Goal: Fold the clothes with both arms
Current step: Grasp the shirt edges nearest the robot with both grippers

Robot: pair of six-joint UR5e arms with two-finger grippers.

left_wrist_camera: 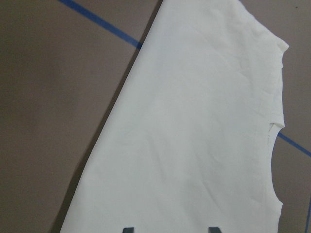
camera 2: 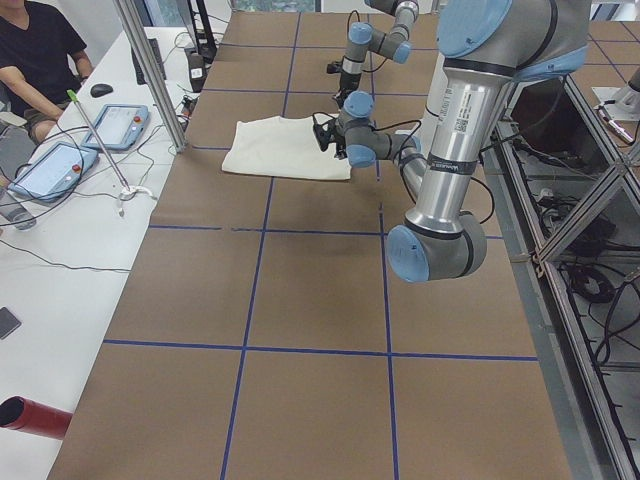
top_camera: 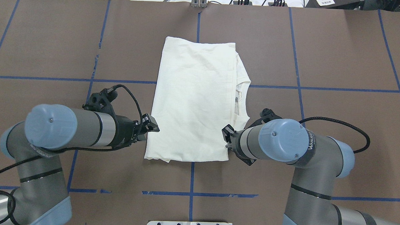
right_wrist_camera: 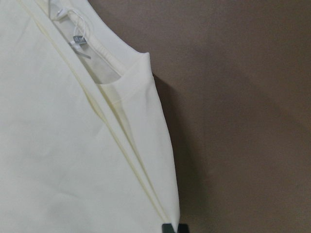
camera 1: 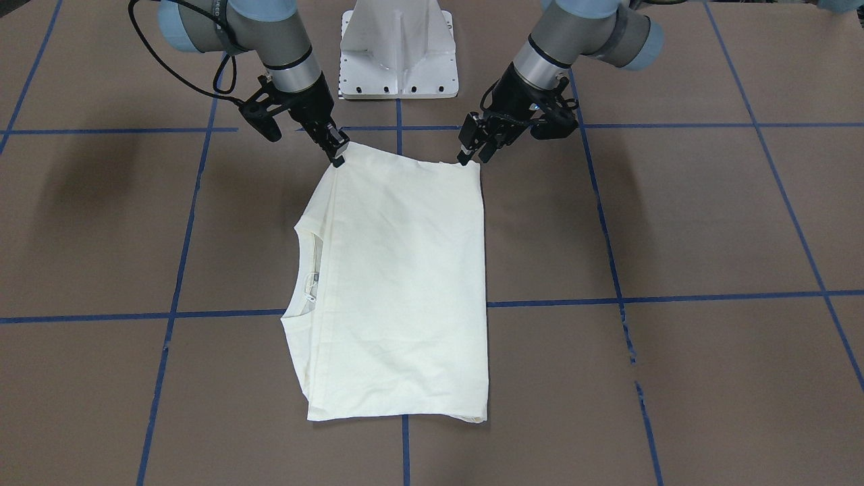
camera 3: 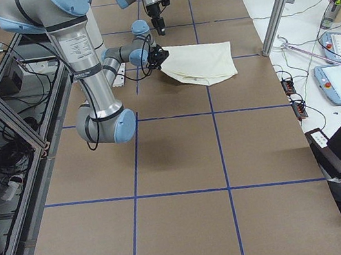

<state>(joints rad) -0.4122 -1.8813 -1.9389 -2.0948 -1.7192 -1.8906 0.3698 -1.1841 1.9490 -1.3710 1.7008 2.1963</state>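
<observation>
I am pinching with my right gripper (camera 1: 337, 155) the folded cream shirt (camera 1: 405, 283) at its corner nearest the white pedestal base (camera 1: 398, 67), fingers clamped on cloth, my left gripper (camera 1: 470, 150) hovering at the other base-side corner, fingers apart, shirt lying flat before the base

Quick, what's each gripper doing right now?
Left gripper: open, fingertips apart over the shirt edge.
Right gripper: closed, pinching the shirt's corner.
</observation>
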